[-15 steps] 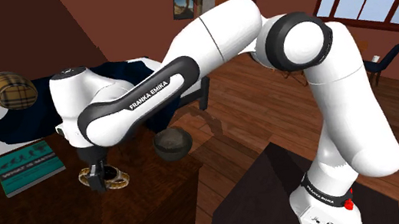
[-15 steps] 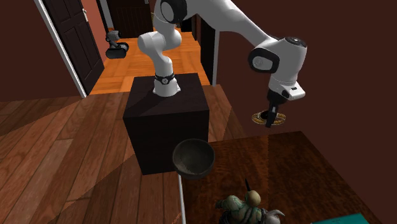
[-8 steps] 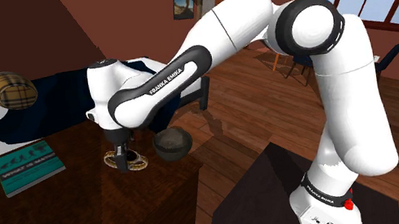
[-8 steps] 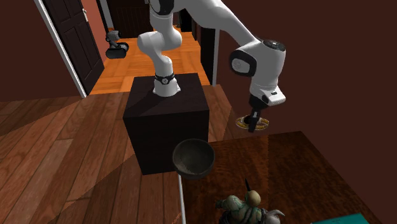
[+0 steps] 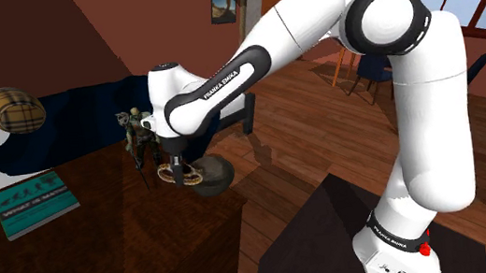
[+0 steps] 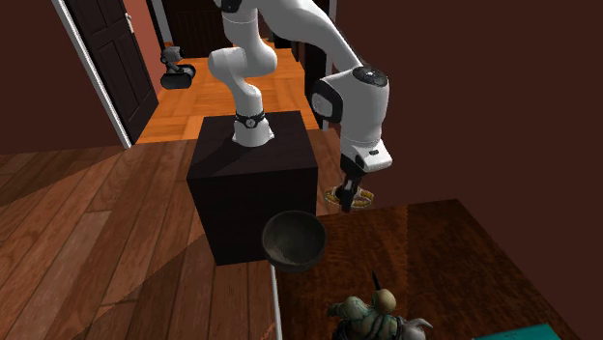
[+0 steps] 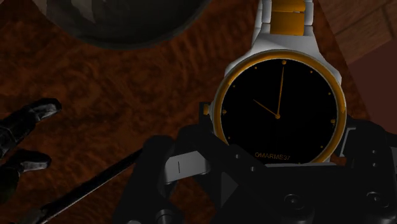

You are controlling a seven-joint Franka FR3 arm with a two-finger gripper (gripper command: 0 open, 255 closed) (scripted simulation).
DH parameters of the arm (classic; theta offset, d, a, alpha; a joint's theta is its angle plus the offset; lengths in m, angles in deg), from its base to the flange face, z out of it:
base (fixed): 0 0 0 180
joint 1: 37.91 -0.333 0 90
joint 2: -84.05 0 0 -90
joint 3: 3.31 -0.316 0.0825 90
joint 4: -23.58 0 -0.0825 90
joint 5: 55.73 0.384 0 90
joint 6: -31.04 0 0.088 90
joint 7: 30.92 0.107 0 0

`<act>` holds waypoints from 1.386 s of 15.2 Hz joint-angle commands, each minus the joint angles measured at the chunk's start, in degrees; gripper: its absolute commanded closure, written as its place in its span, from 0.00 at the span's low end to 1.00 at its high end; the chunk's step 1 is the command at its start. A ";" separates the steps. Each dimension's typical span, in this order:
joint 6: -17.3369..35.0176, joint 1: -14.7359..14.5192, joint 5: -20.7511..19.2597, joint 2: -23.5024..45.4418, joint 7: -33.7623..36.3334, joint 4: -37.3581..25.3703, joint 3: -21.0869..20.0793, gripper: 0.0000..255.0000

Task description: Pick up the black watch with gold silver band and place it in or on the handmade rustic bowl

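A watch with a black dial, gold bezel and silver-and-gold band (image 7: 280, 111) hangs above the dark wooden table (image 6: 435, 251). My gripper (image 7: 267, 172) is shut on it at the band below the dial. In the shoulder view the gripper (image 5: 177, 169) and watch (image 5: 185, 176) hover just in front of the dark grey bowl (image 5: 214, 176), partly covering it. Seen from the second exterior view, the gripper (image 6: 346, 191) holds the watch (image 6: 352, 199) a short way to the right of the bowl (image 6: 294, 240), which stands at the table's corner. The bowl's rim (image 7: 127, 22) lies ahead of the watch, not under it.
A small soldier figurine (image 5: 141, 138) stands on the table close beside the gripper, also seen as the figurine (image 6: 372, 314) and figurine (image 7: 22, 137). A teal book (image 5: 34, 203) lies at the table's far end. Behind are a bed with a plaid pillow (image 5: 14, 110) and the dark stand (image 6: 253, 184).
The arm has carried the watch across the table toward the bowl, rightward in the shoulder view and leftward in the second exterior view. The figurine has come out from behind the arm.
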 commanded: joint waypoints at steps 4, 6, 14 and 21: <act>0.99 5.04 1.28 -2.46 -6.72 3.16 1.18 1.00; 1.29 6.98 1.70 -2.97 -9.42 3.88 1.78 1.00; 4.04 10.86 1.75 -1.44 -14.90 5.00 3.56 1.00; 8.16 10.29 0.44 2.41 -14.05 5.34 4.34 1.00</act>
